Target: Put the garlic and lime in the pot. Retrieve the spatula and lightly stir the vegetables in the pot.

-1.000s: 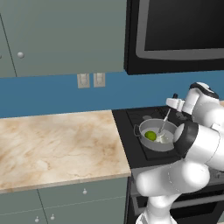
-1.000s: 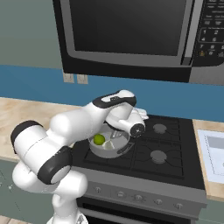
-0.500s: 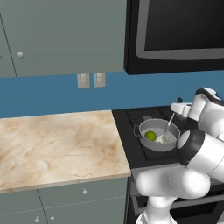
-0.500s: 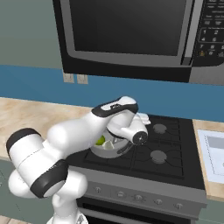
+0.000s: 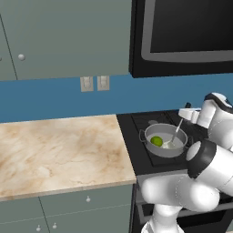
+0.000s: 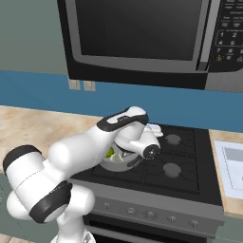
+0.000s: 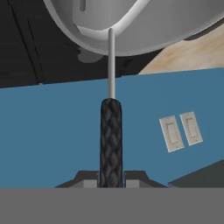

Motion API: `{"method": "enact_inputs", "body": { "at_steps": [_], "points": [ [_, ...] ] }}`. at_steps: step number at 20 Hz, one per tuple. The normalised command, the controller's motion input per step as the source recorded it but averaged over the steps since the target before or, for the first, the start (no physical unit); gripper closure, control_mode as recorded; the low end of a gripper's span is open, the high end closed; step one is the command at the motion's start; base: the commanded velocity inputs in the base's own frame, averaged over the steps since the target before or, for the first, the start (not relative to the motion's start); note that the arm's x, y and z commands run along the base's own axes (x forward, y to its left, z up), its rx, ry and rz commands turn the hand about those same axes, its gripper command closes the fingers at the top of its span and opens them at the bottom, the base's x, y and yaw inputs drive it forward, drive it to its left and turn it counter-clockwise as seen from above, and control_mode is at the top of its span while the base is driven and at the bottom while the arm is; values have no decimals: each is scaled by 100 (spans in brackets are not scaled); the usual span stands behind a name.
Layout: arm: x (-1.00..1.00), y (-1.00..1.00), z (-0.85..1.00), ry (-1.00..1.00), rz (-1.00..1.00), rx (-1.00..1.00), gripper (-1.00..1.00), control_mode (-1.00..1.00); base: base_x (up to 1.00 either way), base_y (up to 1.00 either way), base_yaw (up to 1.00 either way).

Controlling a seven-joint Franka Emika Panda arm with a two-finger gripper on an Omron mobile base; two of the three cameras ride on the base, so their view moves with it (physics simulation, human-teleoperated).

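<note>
On the front left burner sits the grey pot [image 5: 162, 152], its rim [image 6: 115, 166] half covered by my arm in the right base view. The green lime [image 5: 156, 141] lies inside at the left [image 6: 110, 153]. My gripper [image 5: 186, 113] hangs above the pot's far right side, shut on the spatula [image 5: 176, 133], which slants down into the pot. The hand view has the black handle [image 7: 111, 140] between my fingertips [image 7: 89, 179] and the thin shaft reaching the pot [image 7: 131, 41]. A pale lump at the shaft's lower end may be the head or the garlic; I cannot tell.
The black stove [image 6: 175, 166] has other burners to the right and behind. A marble counter [image 5: 59, 150] stretches left of it. A microwave [image 6: 142, 42] hangs low overhead. Two wall outlets [image 5: 94, 83] sit on the blue backsplash. A sink is set into the right counter.
My hand has swung to the right over the pot, carrying the spatula's top with it while its lower end stays inside. The lime has kept its place.
</note>
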Motion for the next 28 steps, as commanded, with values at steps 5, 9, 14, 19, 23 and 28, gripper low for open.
{"method": "enact_inputs", "body": {
  "at_steps": [5,9,14,19,23,28],
  "points": [
    [-26,0,13,2,0,0,100,-100,0,0,0],
    [-35,0,14,0,0,0,100,-100,0,0,0],
    [-11,0,21,6,0,0,100,-100,0,0,0],
    [-4,3,15,9,0,0,100,-100,0,0,0],
    [-1,18,1,6,0,0,100,-100,0,0,0],
    [-3,18,0,1,0,0,100,-100,0,0,0]
  ]
}}
